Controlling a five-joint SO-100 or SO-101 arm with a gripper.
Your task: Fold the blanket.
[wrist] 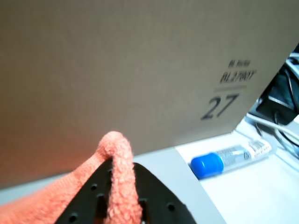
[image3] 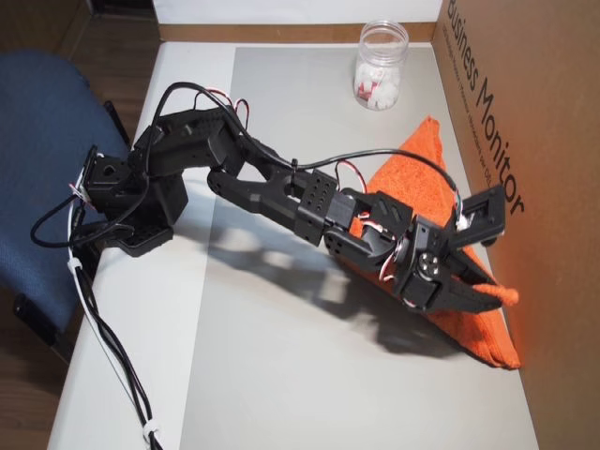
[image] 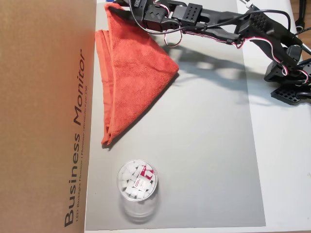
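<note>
The orange-red blanket (image: 136, 73) lies folded into a triangle on the grey mat (image: 204, 145), close against the cardboard box (image: 43, 116). At the blanket's far corner my gripper (image: 115, 8) is shut on a pinched fold. In the wrist view the terry fold (wrist: 119, 149) stands up between the two black jaws of the gripper (wrist: 120, 170), with the box wall just ahead. In the other overhead view the gripper (image3: 497, 295) holds the blanket (image3: 422, 178) edge lifted a little, right beside the box (image3: 525, 112).
A clear jar (image: 137, 182) of white cubes stands on the mat near the blanket's pointed end, and shows as the jar (image3: 380, 70) in the other overhead view. A blue-capped tube (wrist: 224, 158) lies past the box corner. The arm's base (image3: 122, 206) sits at the table edge by a blue chair (image3: 47, 122).
</note>
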